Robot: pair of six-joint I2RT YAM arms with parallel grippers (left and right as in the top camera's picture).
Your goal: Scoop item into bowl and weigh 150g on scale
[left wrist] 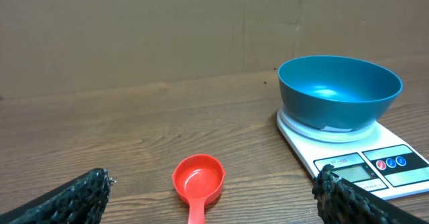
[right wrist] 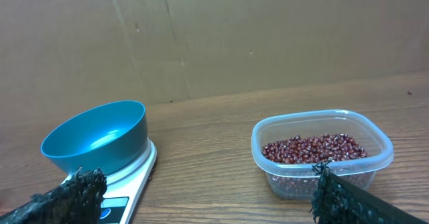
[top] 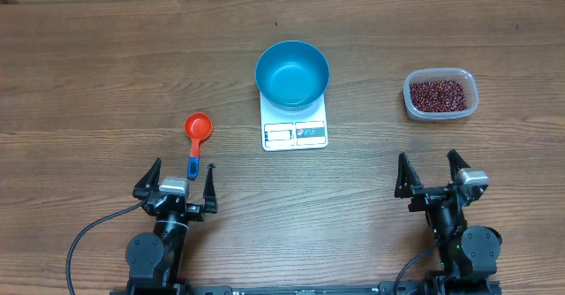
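Beans [top: 440,94] are waiting unscooped as both hands are sitting wide open at the desk's [top: 88,83] near edge. The left hand [top: 184,167] is lying just behind the red scoop [top: 196,136], whose blue handle is pointing straight back at it. Beyond, the empty blue bowl [top: 292,74] is sitting on the white scale [top: 295,132] at centre. Ahead of the right hand [top: 427,161], the tiny dark red-brown beans are lying heaped in a clear tub [top: 409,101], well apart from the scoop.
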